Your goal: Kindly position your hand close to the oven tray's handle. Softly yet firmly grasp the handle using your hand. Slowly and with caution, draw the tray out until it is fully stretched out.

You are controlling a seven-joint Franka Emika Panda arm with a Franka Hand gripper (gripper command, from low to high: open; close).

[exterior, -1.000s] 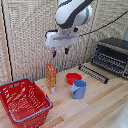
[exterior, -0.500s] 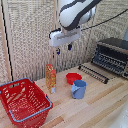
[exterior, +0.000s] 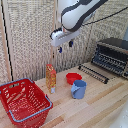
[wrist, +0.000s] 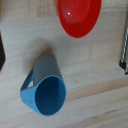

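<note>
- Oven tray: flat dark slatted rack, pale rim, at 3 o'clock in the exterior view, lying before the oven; handle a thin dark bar along its outer edge.
- Approach step only; nothing grasped yet.
- Hand high at 12 o'clock, well apart, fingers fully parted, empty.
- Next, probably: travel toward 3 o'clock, descend, straddle the bar.
- Below: blue cup, red bowl.

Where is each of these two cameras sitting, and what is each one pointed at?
Exterior view: off the arm, facing the wooden table, oven, oven tray and red basket; it shows the white arm and the hand high up.
Wrist view: on the wrist, looking straight down at the table; no fingers show.
Both see the blue mug and red bowl.
</note>
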